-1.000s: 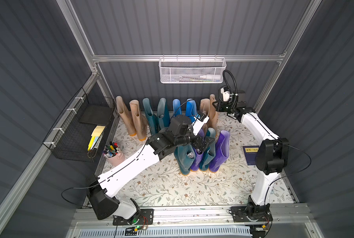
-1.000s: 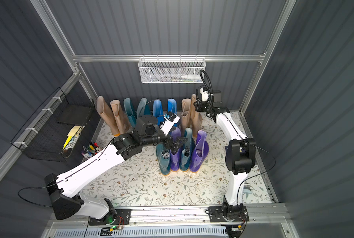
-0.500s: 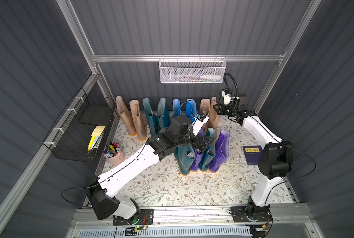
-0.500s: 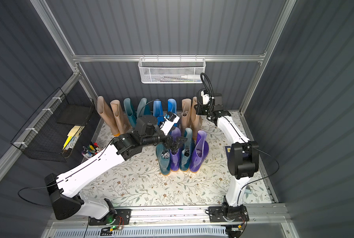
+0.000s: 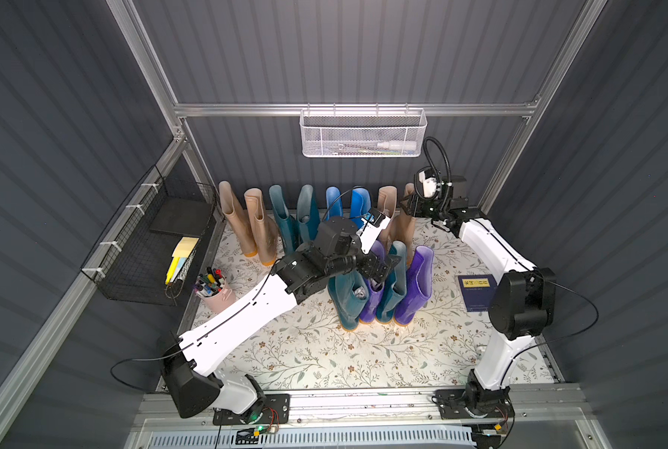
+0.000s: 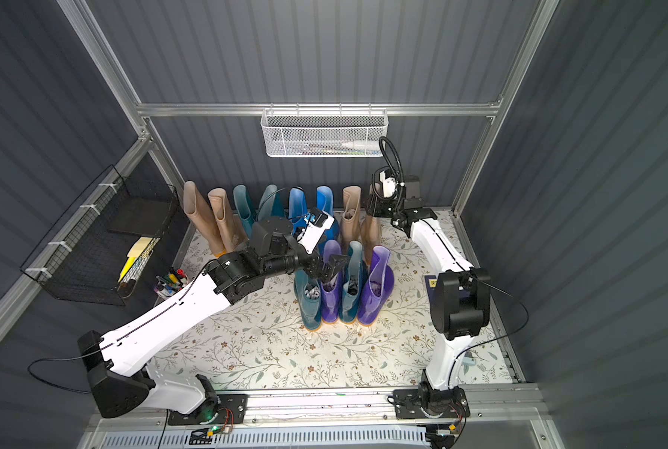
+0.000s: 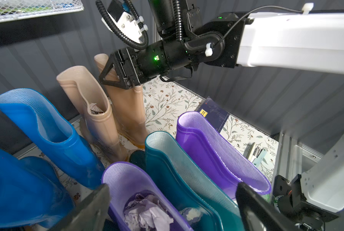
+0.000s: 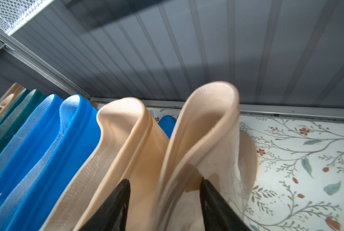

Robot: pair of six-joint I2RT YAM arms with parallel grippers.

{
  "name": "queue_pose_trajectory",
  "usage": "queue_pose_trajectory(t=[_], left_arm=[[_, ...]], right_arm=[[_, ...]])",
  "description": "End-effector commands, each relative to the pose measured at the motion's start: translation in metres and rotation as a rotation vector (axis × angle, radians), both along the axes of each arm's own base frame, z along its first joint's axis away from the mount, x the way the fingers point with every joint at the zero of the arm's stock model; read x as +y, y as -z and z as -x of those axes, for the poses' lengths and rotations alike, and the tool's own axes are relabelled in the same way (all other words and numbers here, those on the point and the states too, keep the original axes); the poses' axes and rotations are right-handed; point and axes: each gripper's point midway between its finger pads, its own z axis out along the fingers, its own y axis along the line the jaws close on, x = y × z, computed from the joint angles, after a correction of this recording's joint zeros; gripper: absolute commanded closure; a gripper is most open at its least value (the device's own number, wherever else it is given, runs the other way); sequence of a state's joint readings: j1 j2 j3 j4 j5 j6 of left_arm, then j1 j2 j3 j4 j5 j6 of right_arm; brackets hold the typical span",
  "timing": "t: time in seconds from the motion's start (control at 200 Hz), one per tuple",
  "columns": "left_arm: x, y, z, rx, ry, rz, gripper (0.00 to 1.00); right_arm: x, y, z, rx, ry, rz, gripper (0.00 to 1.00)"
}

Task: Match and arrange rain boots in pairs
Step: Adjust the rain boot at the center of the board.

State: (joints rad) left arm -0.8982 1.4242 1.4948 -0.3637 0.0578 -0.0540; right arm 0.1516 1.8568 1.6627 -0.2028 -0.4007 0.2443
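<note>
In both top views the rain boots (image 5: 416,287) stand upright on the flowered mat (image 5: 305,350), all tall and glossy with orange-tan soles. The back row (image 5: 305,217) lines the rear wall (image 5: 247,155) in twos: beige, dark teal, bright blue, beige. The front four (image 6: 344,295) huddle mid-mat, teal and purple alternating, side against side. A dark blue booklet (image 5: 477,295) near the right arm (image 5: 491,248) carries a yellow label, its print too small to read. The left arm (image 5: 247,311) stretches low across the mat, the left gripper (image 5: 385,270) over the front four's tops. The right arm folds at the elbow, its wrist at the last beige boot (image 5: 404,233).

From the left wrist, the left gripper's jaws gape wide, holding nothing, with a paper-stuffed purple boot (image 7: 123,180) and a teal boot (image 7: 177,160) beside it showing between them. The right gripper (image 7: 107,76) sits at the beige cuff.

From the right wrist, its black fingers (image 8: 111,206) stand parted, the blurred beige cuff's wall between them; whether either touches it I cannot tell.
</note>
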Motion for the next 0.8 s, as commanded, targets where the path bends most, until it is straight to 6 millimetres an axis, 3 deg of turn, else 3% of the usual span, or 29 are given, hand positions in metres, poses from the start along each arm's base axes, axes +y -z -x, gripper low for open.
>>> queue_pose_trajectory(t=[0.0,0.39,0.62,0.795], left_arm=[[0.009,-0.009,0.000,-0.043,-0.030,-0.006,0.00],[0.017,-0.009,-0.006,-0.048,-0.081,-0.033,0.00],[0.034,0.008,-0.028,0.003,-0.226,-0.204,0.01],[0.026,0.020,-0.032,0.066,-0.228,-0.246,0.03]], right_arm=[[0.002,-0.046,0.008,-0.096,0.000,-0.004,0.35],[-0.004,-0.058,0.013,-0.106,0.027,0.009,0.28],[-0.011,-0.071,0.022,-0.113,0.060,0.011,0.25],[-0.019,-0.079,0.031,-0.103,0.104,0.009,0.24]])
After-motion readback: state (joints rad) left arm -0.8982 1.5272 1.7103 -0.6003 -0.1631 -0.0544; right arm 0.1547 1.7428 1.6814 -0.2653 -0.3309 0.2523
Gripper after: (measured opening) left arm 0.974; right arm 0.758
